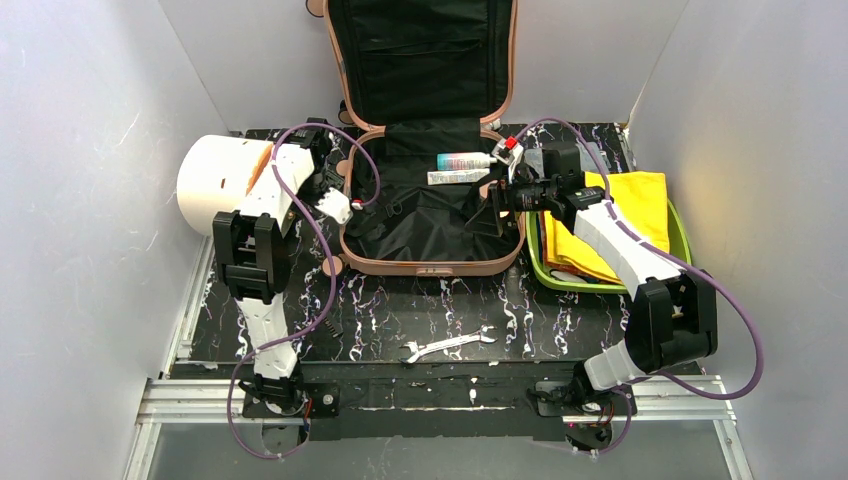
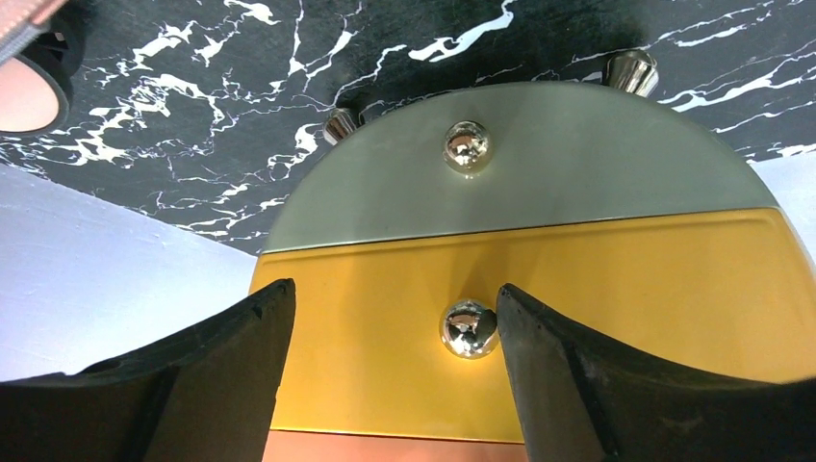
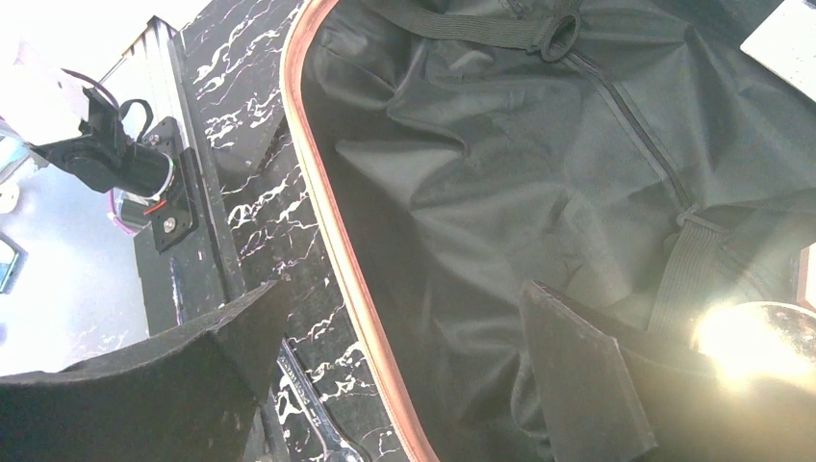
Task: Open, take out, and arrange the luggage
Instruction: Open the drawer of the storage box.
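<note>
The salmon-pink luggage (image 1: 430, 266) lies open at the table's back middle, its lid leaning on the rear wall and its black lining (image 3: 481, 144) showing. A striped tube (image 1: 465, 161) and a flat white pack (image 1: 458, 177) lie inside. My right gripper (image 3: 404, 286) is open and reaches over the luggage's right rim (image 3: 332, 250): both fingers are over the lining. My left gripper (image 2: 395, 298) is open and faces the orange and grey end of a drum-shaped box (image 2: 577, 279), with a silver stud (image 2: 469, 328) beside its right finger. One luggage wheel (image 2: 29, 91) shows at the upper left.
The cream drum box (image 1: 222, 180) lies on its side left of the luggage. At the right a lime-green tray (image 1: 680, 240) holds a yellow cloth (image 1: 625, 215). A wrench (image 1: 447, 343) lies on the black marbled table near the front. White walls close in on both sides.
</note>
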You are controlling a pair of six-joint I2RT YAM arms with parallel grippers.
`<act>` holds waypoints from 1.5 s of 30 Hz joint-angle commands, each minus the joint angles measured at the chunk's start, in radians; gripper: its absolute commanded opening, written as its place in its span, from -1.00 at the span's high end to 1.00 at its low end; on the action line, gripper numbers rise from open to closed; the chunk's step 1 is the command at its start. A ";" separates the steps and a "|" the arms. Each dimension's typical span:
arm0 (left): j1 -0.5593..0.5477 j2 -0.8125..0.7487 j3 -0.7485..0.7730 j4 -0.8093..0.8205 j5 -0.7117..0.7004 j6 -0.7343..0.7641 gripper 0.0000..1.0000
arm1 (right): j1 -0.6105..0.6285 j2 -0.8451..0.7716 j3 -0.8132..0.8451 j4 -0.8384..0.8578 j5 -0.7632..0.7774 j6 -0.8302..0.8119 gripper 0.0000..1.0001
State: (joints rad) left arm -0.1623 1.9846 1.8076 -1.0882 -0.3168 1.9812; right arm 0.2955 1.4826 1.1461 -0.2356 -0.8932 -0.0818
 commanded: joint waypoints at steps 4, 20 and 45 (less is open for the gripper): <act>-0.002 -0.011 0.018 -0.057 -0.096 -0.007 -0.31 | -0.004 -0.015 0.002 0.031 -0.029 0.000 -0.97; -0.002 0.040 0.065 -0.146 -0.129 -0.074 0.03 | -0.004 -0.030 -0.010 0.039 -0.025 0.001 -0.97; -0.003 0.086 0.096 -0.167 -0.236 -0.146 0.58 | -0.004 -0.039 -0.017 0.048 -0.029 0.004 -0.97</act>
State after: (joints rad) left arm -0.1730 2.0594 1.8782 -1.2240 -0.4828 1.8389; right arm 0.2955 1.4815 1.1328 -0.2291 -0.8967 -0.0788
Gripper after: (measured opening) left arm 0.285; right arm 0.984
